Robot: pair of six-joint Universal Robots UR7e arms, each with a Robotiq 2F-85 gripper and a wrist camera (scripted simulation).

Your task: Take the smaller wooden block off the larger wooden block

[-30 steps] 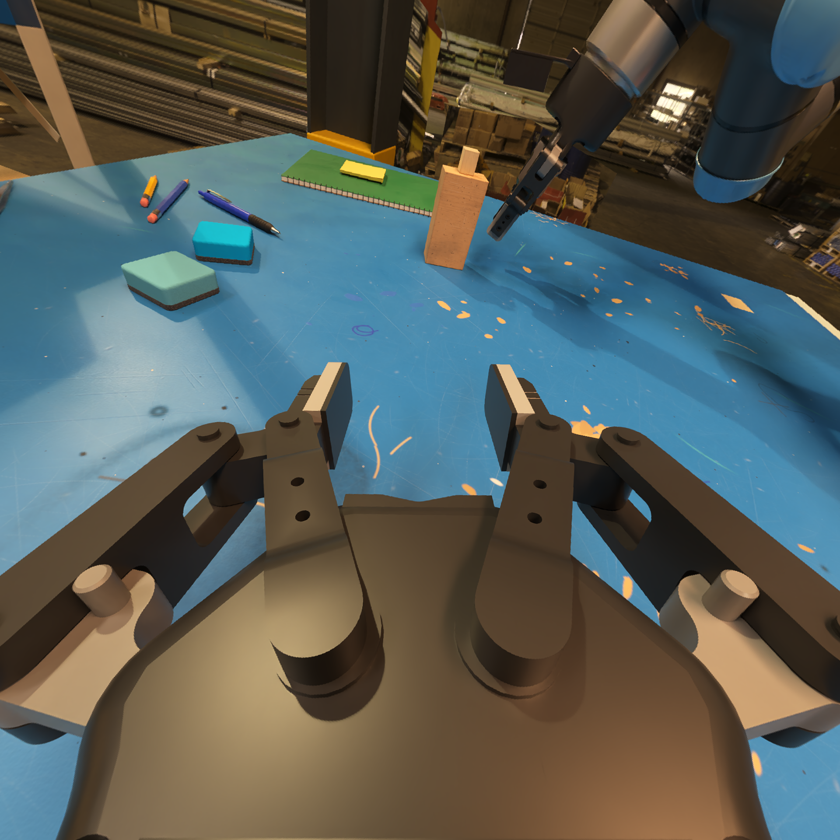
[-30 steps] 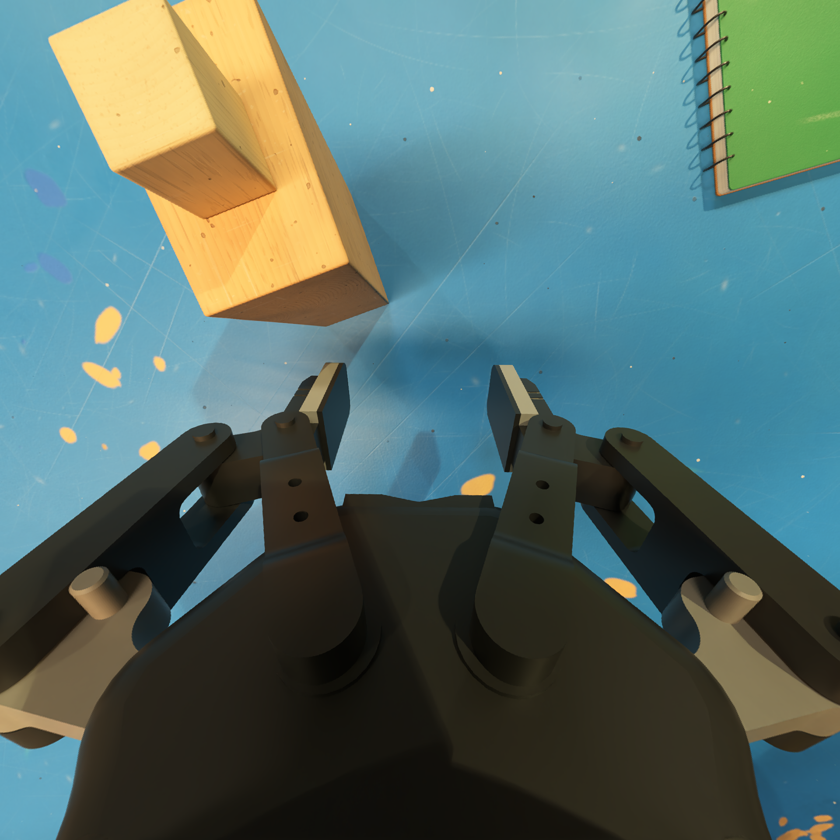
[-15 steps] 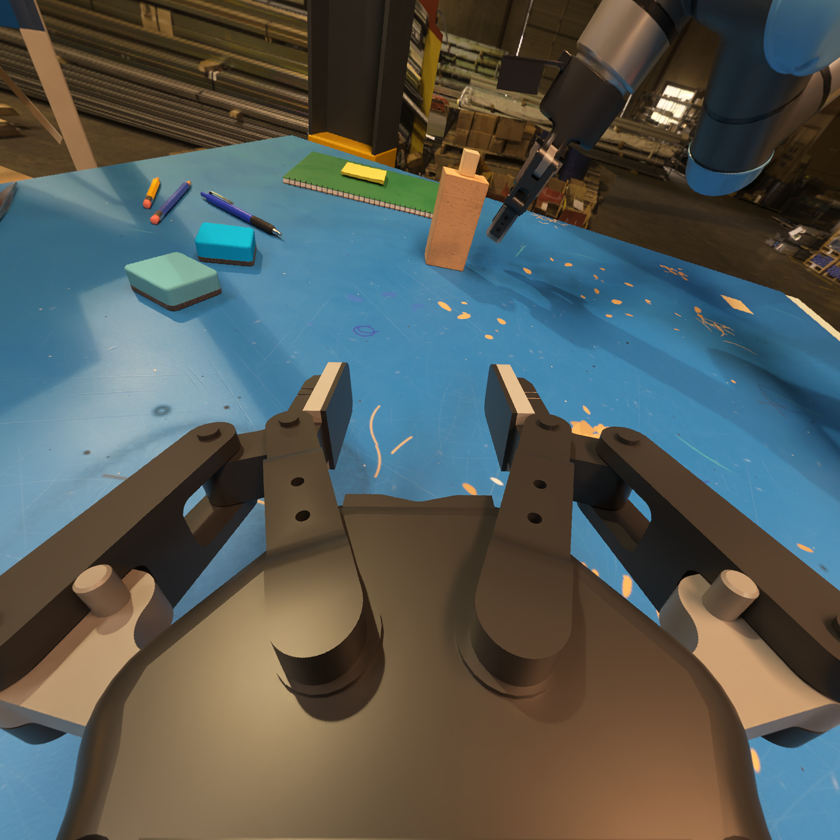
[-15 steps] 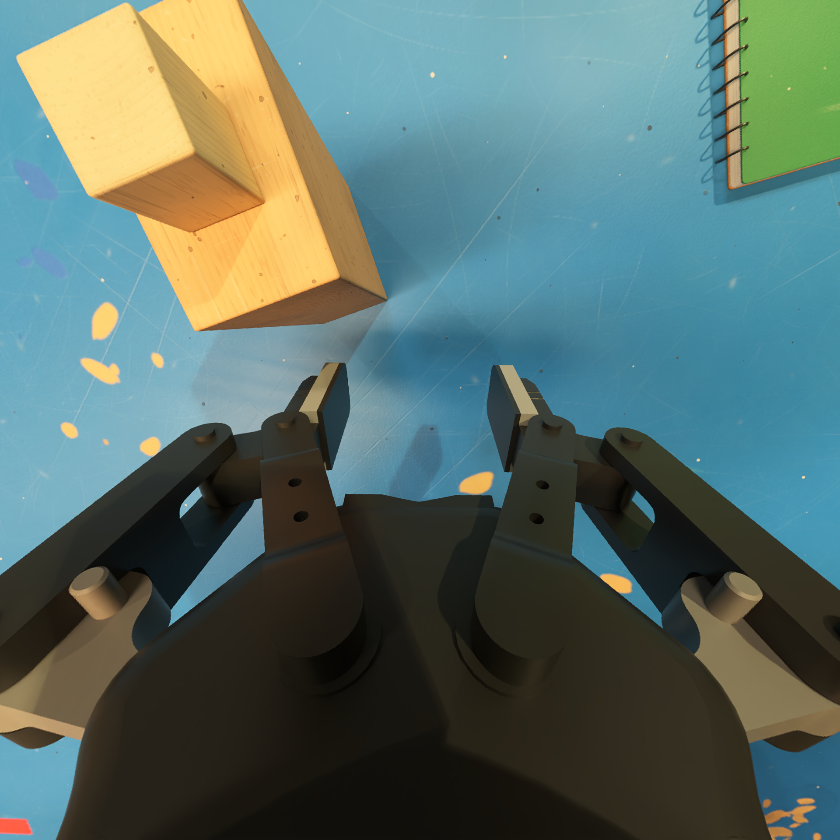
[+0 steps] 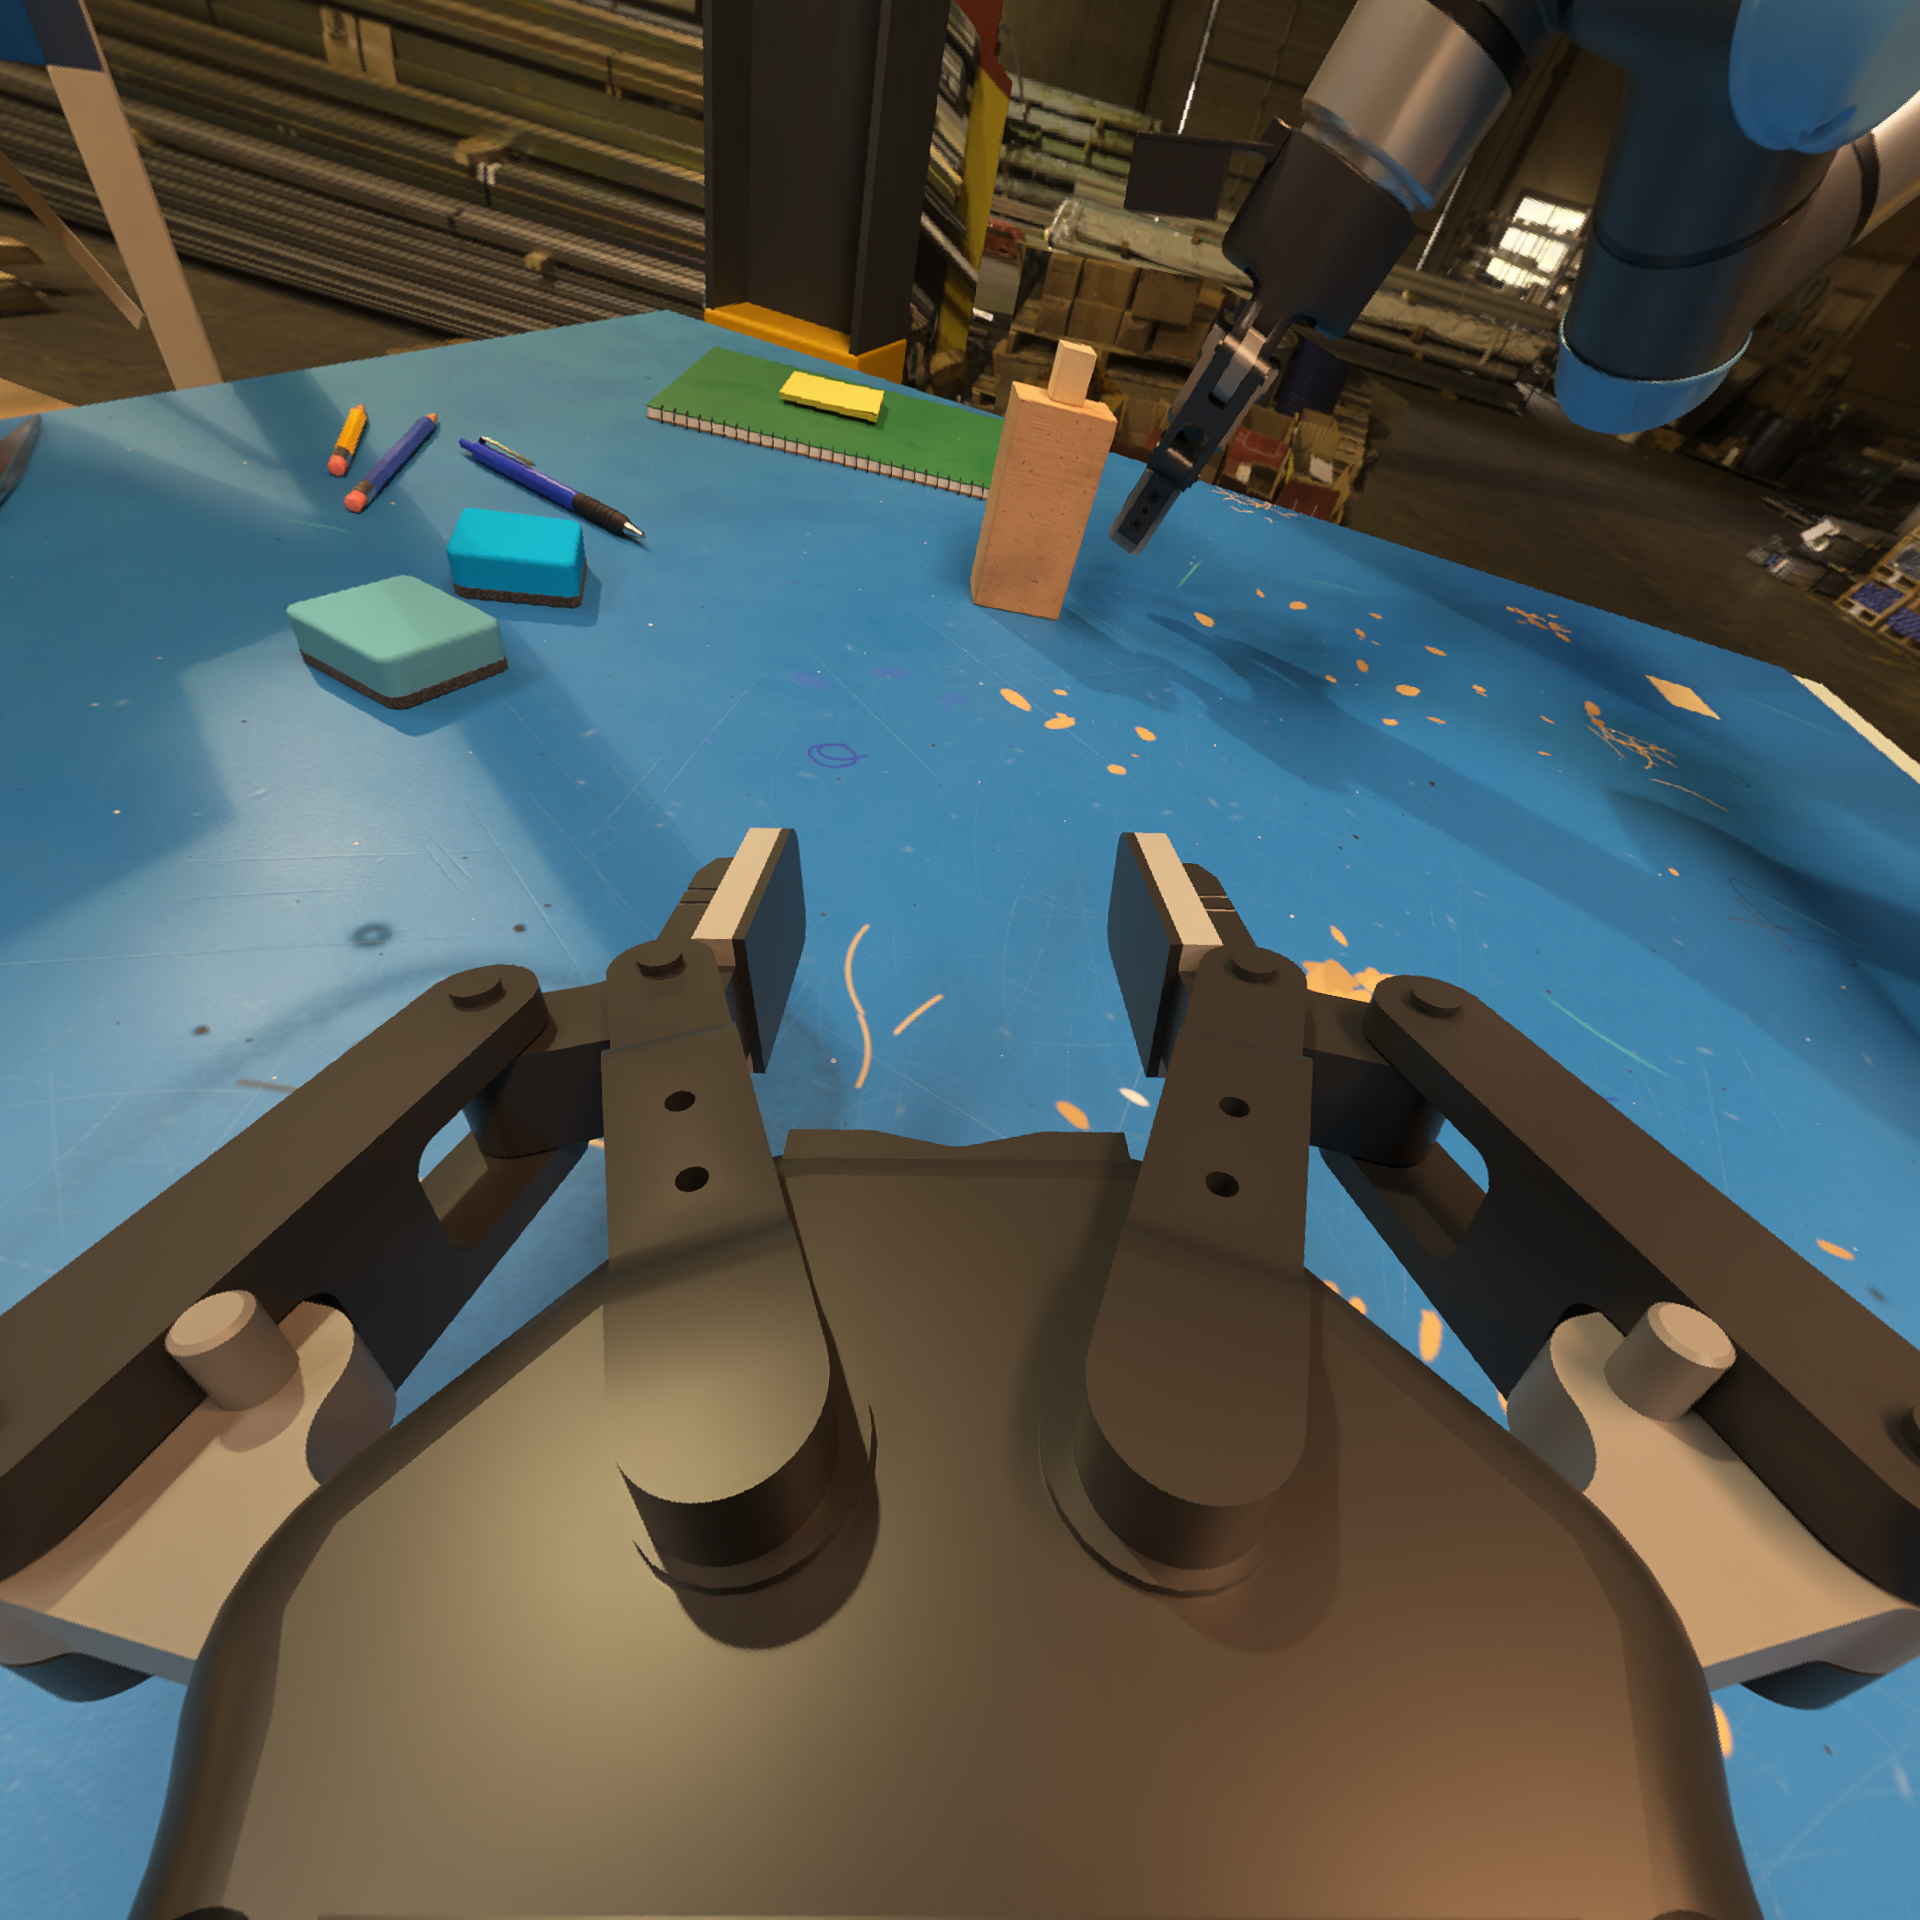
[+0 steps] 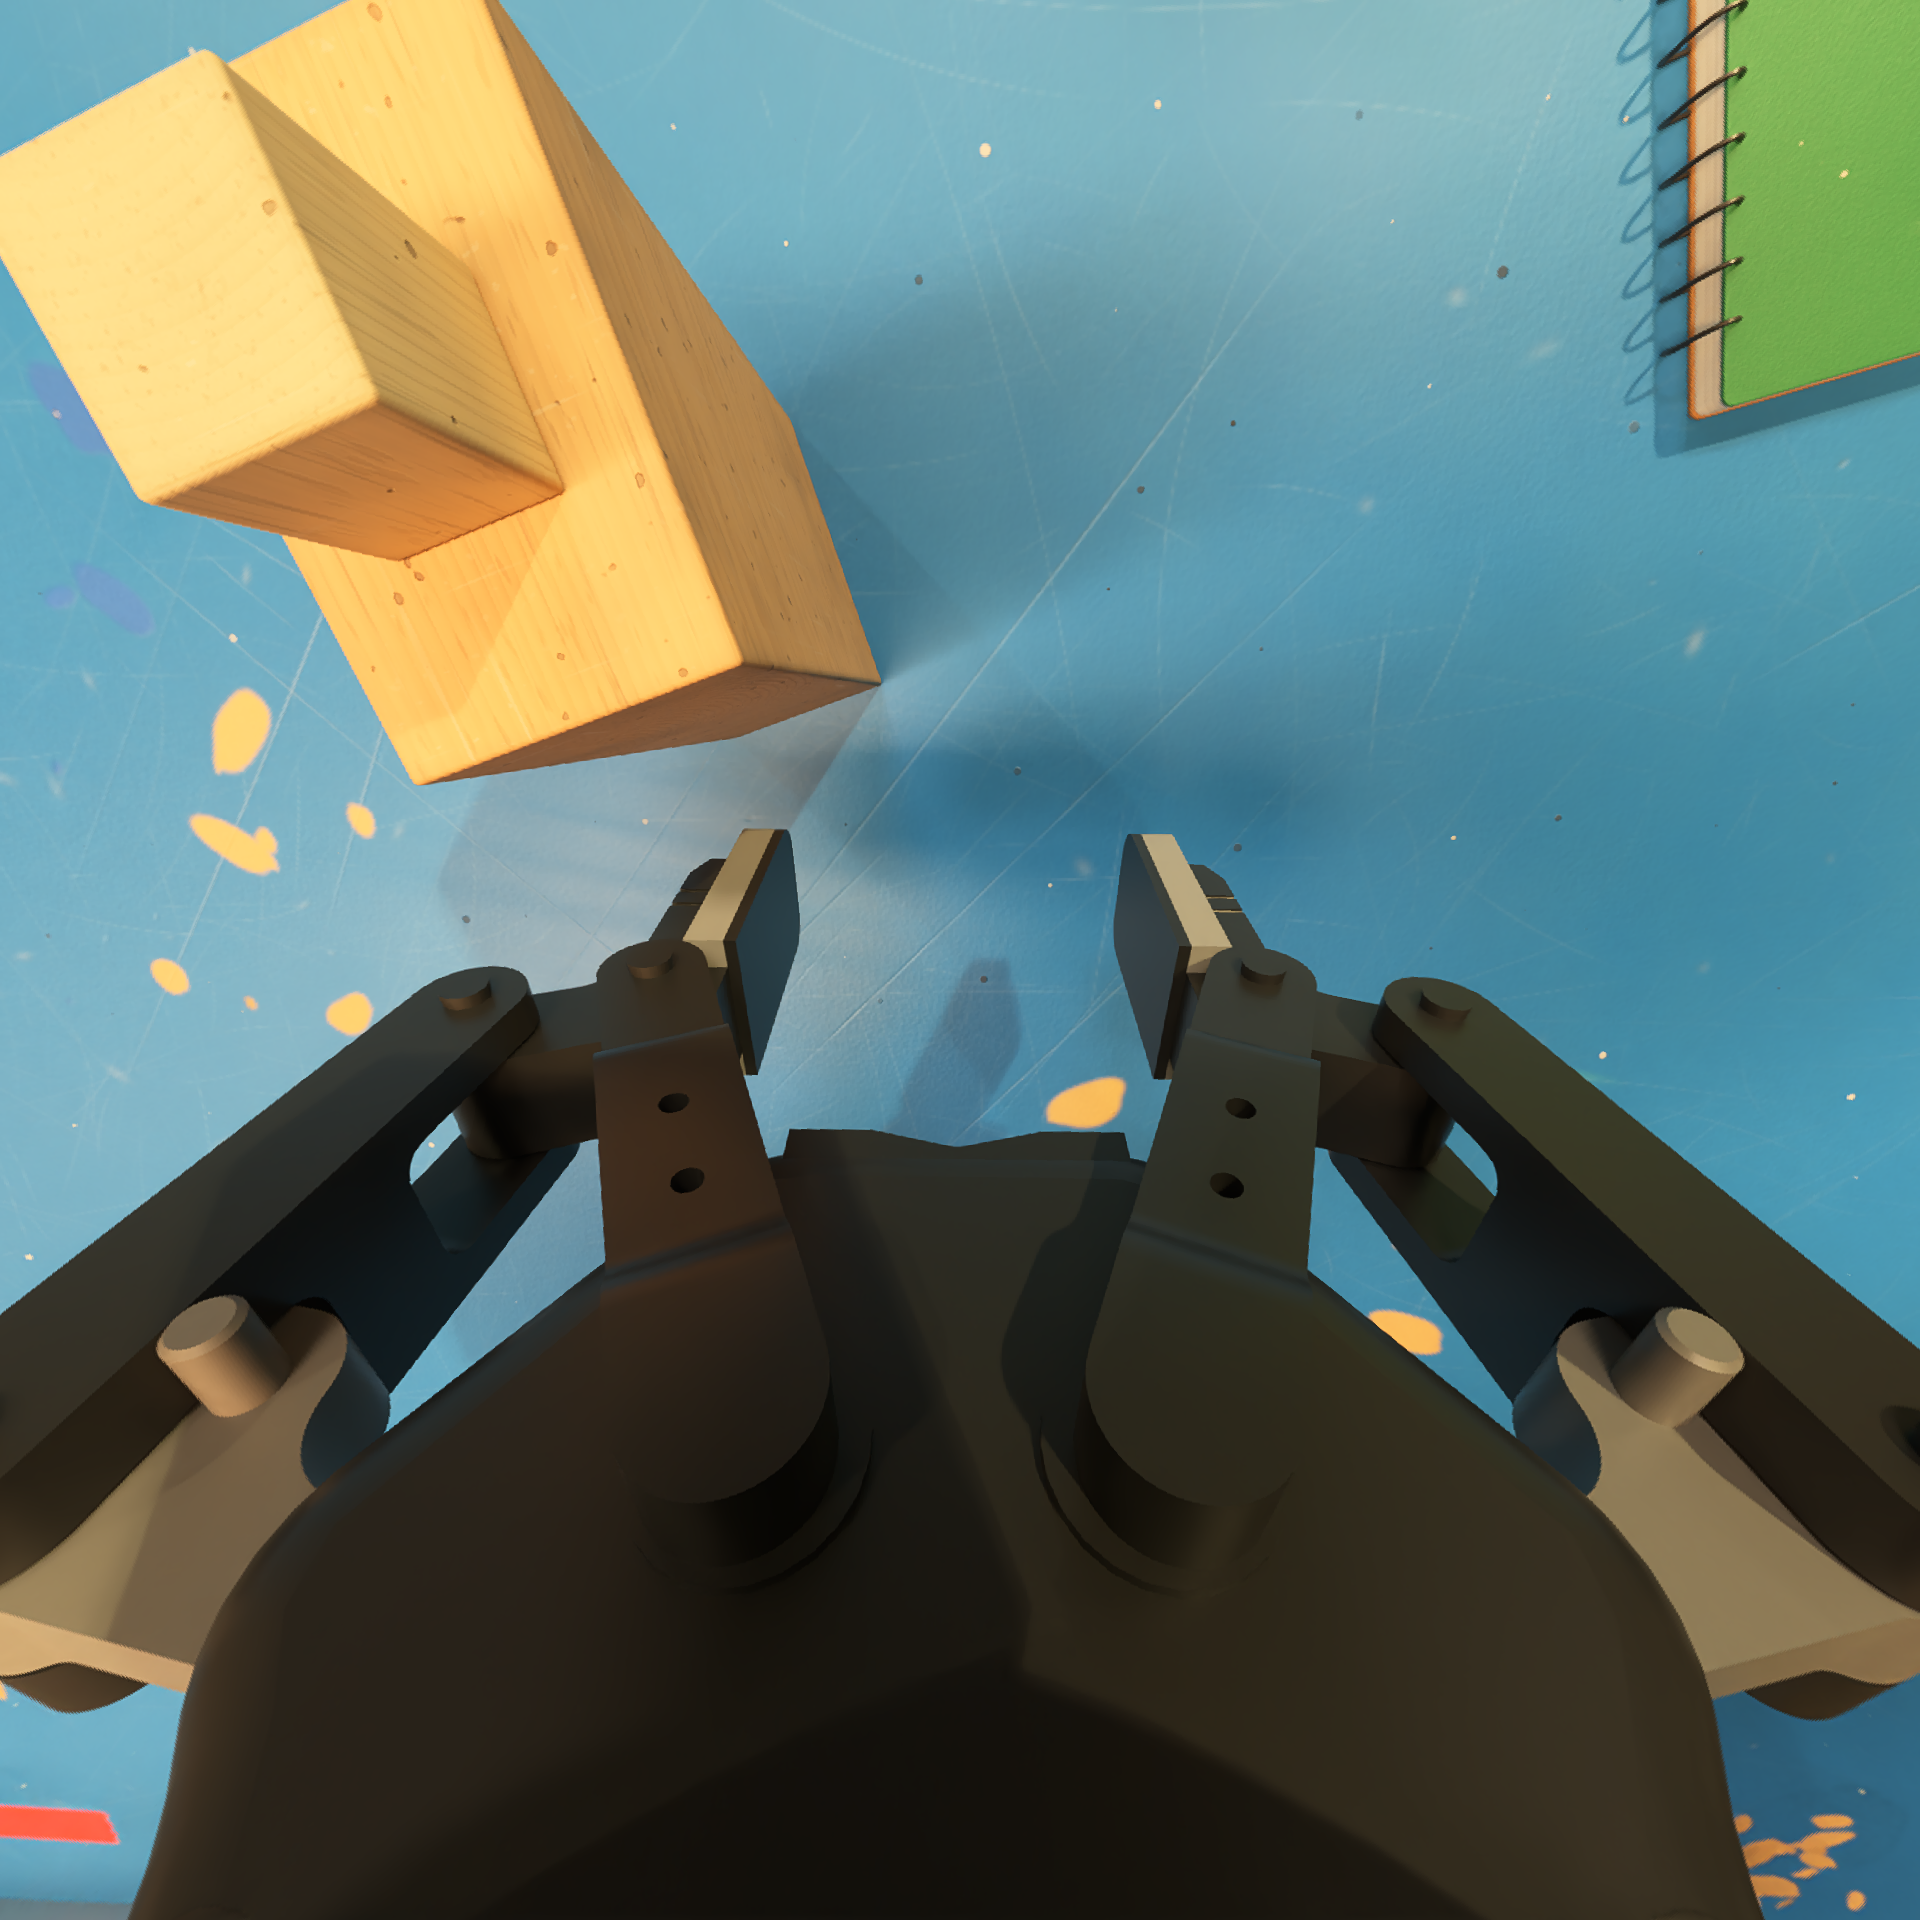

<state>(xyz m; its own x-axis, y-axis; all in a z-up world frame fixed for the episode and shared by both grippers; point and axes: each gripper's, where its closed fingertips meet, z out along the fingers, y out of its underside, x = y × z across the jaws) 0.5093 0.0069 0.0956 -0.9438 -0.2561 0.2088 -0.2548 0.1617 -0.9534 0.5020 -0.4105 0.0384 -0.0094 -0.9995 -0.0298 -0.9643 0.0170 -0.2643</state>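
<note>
While I look through both wrist cameras, the biggest thing I see is the blue surface (image 5: 1351, 831), scratched and flecked with orange paint. On its far edge lies a green notebook (image 5: 831, 426) with a spiral binding, and a yellow pad (image 5: 831, 396) rests on its cover. My left gripper (image 5: 956, 935) hovers above a bare stretch of the surface, its fingers (image 5: 764, 925) spread wide with nothing between them, well apart from the blocks.

Beyond it the larger wooden block (image 5: 1039, 509) stands upright on the surface, just in front of the notebook. My right gripper (image 6: 956, 935) hangs beside that block, pointing down at the surface; its fingers (image 6: 764, 935) are also spread wide and hold nothing. From the left wrist view I see it (image 5: 1164, 488) just to the right of the block, apart from it.

To the left lie a pale green sponge (image 5: 395, 639) and a turquoise sponge (image 5: 516, 554), near each other. Behind them are a blue pen (image 5: 551, 488), a purple pencil (image 5: 390, 462) and a short orange pencil (image 5: 347, 438).

The smaller wooden block (image 6: 239, 301) sits on top of the larger one (image 6: 582, 520), untouched, up and to the left of my right fingers.
</note>
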